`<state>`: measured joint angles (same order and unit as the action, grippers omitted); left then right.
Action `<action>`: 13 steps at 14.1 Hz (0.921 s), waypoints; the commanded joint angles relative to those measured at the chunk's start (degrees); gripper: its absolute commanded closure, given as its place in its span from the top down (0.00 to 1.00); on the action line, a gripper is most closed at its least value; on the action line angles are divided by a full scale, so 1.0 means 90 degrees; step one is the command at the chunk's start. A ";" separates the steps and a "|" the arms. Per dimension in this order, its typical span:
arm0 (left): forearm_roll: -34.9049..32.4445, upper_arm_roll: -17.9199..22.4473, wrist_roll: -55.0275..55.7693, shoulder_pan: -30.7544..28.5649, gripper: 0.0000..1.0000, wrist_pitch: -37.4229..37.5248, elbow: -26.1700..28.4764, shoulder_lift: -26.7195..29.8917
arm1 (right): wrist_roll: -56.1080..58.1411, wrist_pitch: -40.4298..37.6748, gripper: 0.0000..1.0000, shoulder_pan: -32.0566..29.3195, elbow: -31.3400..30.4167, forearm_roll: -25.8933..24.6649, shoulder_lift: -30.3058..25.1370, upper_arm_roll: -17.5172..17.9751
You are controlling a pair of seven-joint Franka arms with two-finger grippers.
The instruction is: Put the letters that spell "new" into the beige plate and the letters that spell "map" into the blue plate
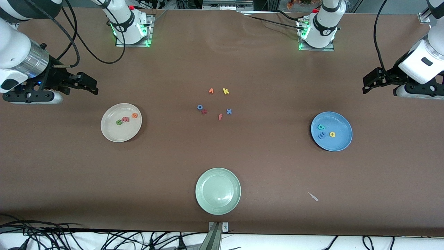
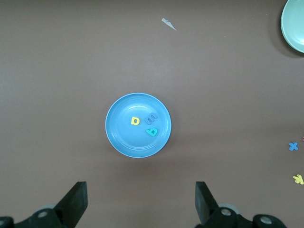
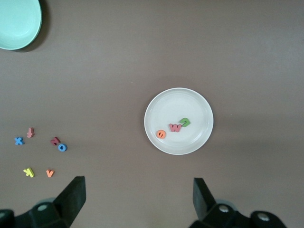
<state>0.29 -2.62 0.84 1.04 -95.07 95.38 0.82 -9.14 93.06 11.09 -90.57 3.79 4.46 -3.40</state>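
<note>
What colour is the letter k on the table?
Yellow; the letter k shows best in the right wrist view.

Cream-beige plate (image 1: 121, 135) has a green n (image 1: 119, 122), pinkish-red w (image 1: 125, 119) and orange e (image 1: 134, 115). Sky-blue plate (image 1: 338, 142) has a blue m (image 1: 322, 135), yellow a (image 1: 332, 134), teal p (image 1: 321, 127). Pale green plate (image 1: 218, 206) is plain. Loose on the brown table (image 1: 222, 62): orange v (image 1: 211, 91), yellow k (image 1: 225, 91), blue o (image 1: 199, 107), red r (image 1: 204, 111), pinkish-red f (image 1: 220, 116), blue x (image 1: 229, 111).

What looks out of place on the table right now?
A small pale scrap lies on the bare table, nearer the front camera than the blue plate; it is no letter. Otherwise nothing stands out.
</note>
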 commanded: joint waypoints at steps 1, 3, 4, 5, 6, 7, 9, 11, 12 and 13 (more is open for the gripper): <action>0.0075 0.0008 0.0053 0.0031 1.00 0.0154 -0.0197 -0.0082 | -0.0127 -0.0008 1.00 -0.0090 0.0220 0.0155 0.0090 -0.0071; 0.0065 0.0008 0.0053 0.0031 1.00 0.0154 -0.0207 -0.0082 | -0.0030 -0.0008 1.00 -0.0119 0.0210 0.0096 0.0100 -0.0100; 0.0065 0.0008 0.0053 0.0031 1.00 0.0154 -0.0197 -0.0082 | -0.0049 -0.0027 1.00 -0.0168 0.0210 0.0067 0.0100 -0.0120; 0.0075 0.0008 0.0053 0.0031 1.00 0.0154 -0.0197 -0.0082 | -0.0039 -0.0018 1.00 -0.0178 0.0210 0.0048 0.0100 -0.0120; 0.0075 0.0008 0.0053 0.0031 1.00 0.0154 -0.0207 -0.0082 | -0.0039 -0.0008 1.00 -0.0168 0.0220 0.0047 0.0100 -0.0120; 0.0065 0.0008 0.0053 0.0031 1.00 0.0154 -0.0197 -0.0082 | -0.0039 0.0002 1.00 -0.0168 0.0220 -0.0001 0.0100 -0.0120; 0.0065 0.0008 0.0053 0.0031 1.00 0.0154 -0.0197 -0.0082 | -0.0039 0.0002 1.00 -0.0159 0.0220 -0.0079 0.0100 -0.0110; 0.0065 0.0008 0.0053 0.0031 1.00 0.0154 -0.0197 -0.0082 | -0.0049 0.0002 1.00 -0.0159 0.0220 -0.0099 0.0100 -0.0110; 0.0065 0.0008 0.0053 0.0031 1.00 0.0154 -0.0197 -0.0082 | -0.0039 0.0002 1.00 -0.0159 0.0220 -0.0099 0.0100 -0.0110; 0.0065 0.0008 0.0053 0.0031 1.00 0.0154 -0.0197 -0.0082 | -0.0039 0.0002 1.00 -0.0159 0.0220 -0.0099 0.0100 -0.0110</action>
<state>0.29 -2.62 0.84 1.04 -95.05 95.37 0.82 -9.37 93.58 9.91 -90.27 3.56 4.69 -4.66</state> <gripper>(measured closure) 0.000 0.000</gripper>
